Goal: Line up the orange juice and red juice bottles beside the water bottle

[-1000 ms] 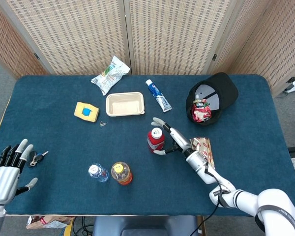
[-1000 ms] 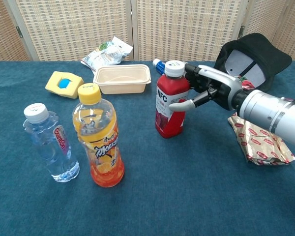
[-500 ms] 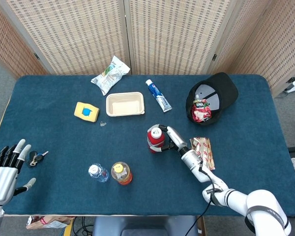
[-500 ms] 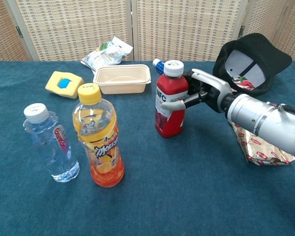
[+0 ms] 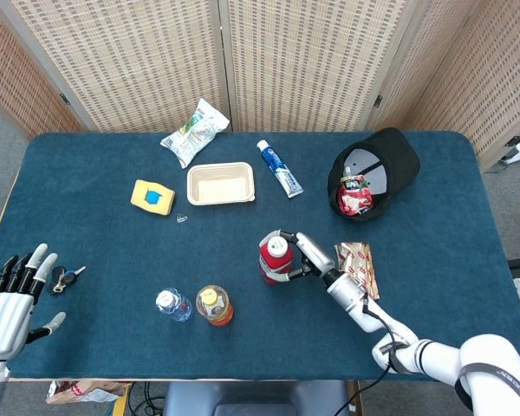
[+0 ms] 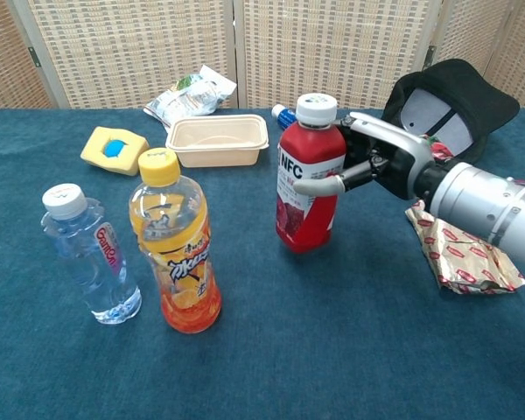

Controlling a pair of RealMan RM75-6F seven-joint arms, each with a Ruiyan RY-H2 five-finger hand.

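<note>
The red juice bottle [image 5: 274,258] [image 6: 309,186] is held upright just above the table's middle, and my right hand [image 5: 300,256] [image 6: 374,163] grips it from its right side. The orange juice bottle [image 5: 214,306] [image 6: 178,255] stands at the front, close beside the clear water bottle [image 5: 172,304] [image 6: 86,255] on its left. My left hand [image 5: 10,299] hovers open at the table's front left corner, holding nothing; only the head view shows it.
A tan tray [image 5: 220,184], a yellow sponge [image 5: 152,197], a snack bag [image 5: 193,131] and a toothpaste tube [image 5: 280,168] lie at the back. A black cap [image 5: 374,172] and a wrapped packet [image 5: 357,265] sit to the right. Keys [image 5: 66,278] lie by my left hand.
My right hand has closed around the red juice bottle and drawn it toward the front of the table. The left hand has barely shifted.
</note>
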